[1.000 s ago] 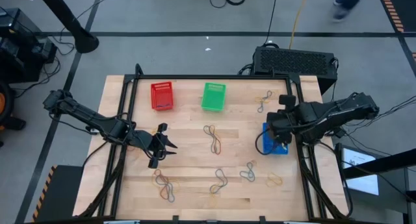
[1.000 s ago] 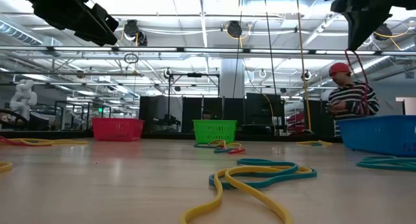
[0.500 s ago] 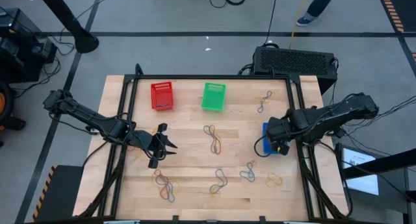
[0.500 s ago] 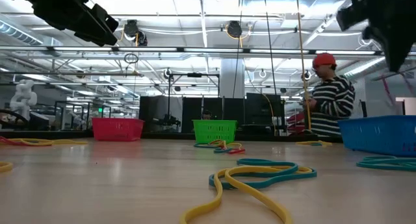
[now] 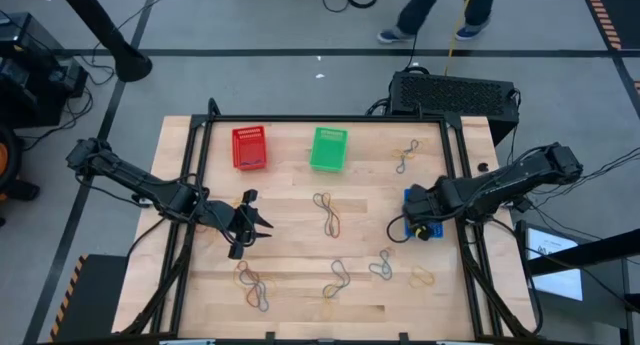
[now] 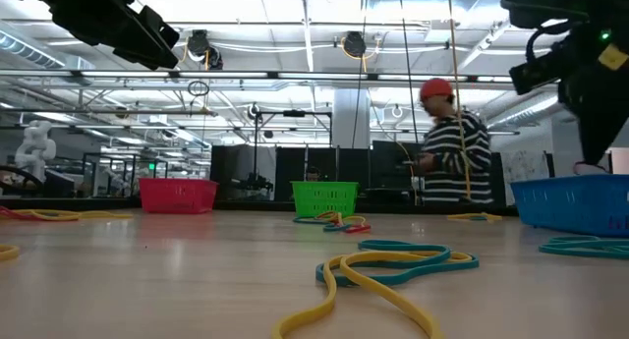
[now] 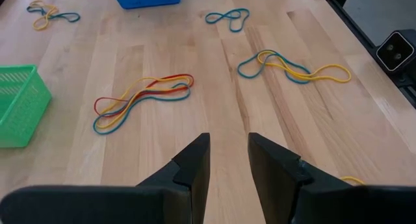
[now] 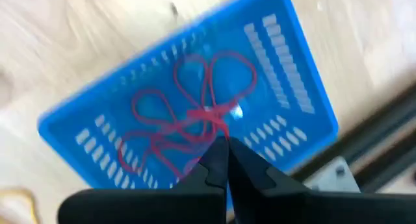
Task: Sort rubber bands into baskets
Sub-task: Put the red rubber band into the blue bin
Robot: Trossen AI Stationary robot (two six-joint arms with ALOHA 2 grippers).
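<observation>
Two claws: right claw [image 8: 223, 160] pinching shut on red rubber band [image 8: 195, 113] over blue basket [image 8: 84, 117]; left claw [image 7: 227, 162] idling part-open, empty, above desk [image 7: 195, 126].

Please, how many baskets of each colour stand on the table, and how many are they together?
red basket: 1
green basket: 1
blue basket: 1
Total: 3 baskets
</observation>
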